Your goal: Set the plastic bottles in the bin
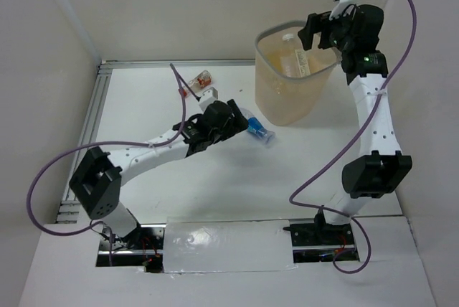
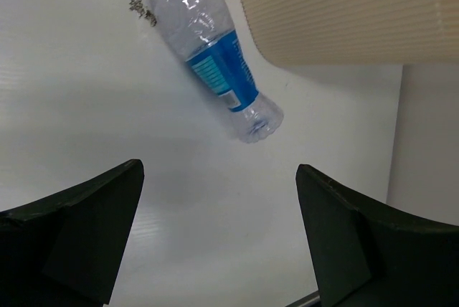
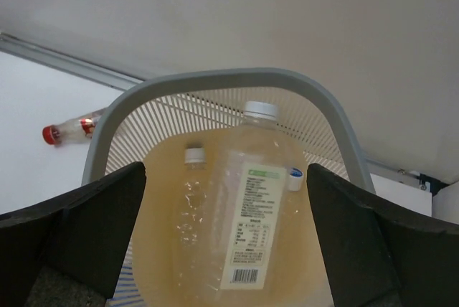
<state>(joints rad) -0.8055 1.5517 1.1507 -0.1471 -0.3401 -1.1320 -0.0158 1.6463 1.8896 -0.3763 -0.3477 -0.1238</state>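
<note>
Lying beside bin (image 2: 344, 13), blue-labelled bottle (image 2: 215, 59)

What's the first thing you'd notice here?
The big beige bin at the far right of the table, with a white-labelled bottle inside and the right gripper hovering above it, jaws open. Next, a blue-labelled bottle lying beside the bin, just ahead of the open left gripper.

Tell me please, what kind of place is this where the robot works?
Probably a robotics lab test cell, not a home. Two robot arms are bolted to a white table boxed by plain white panels, with an aluminium rail along its left edge and purple cables looping loose.
</note>
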